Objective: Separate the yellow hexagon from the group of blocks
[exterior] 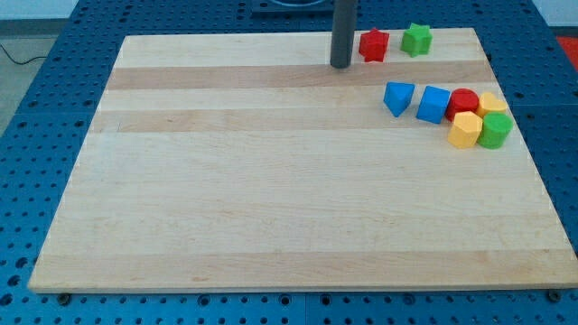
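Note:
The yellow hexagon (465, 130) lies at the view's right in a tight cluster, touching a red block (463, 102), a green block (495, 130) and a second yellow block (492, 104). A blue cube (433, 105) touches the red block's left side, and a blue triangle (398, 97) lies just left of the cube. My tip (340, 65) rests on the board near the view's top, well up and left of the cluster. It is just left of a red star-shaped block (374, 45), apart from it.
A green star-shaped block (416, 39) sits right of the red star near the top edge. The wooden board (226, 181) lies on a blue perforated table (36, 135). The board's right edge runs close by the cluster.

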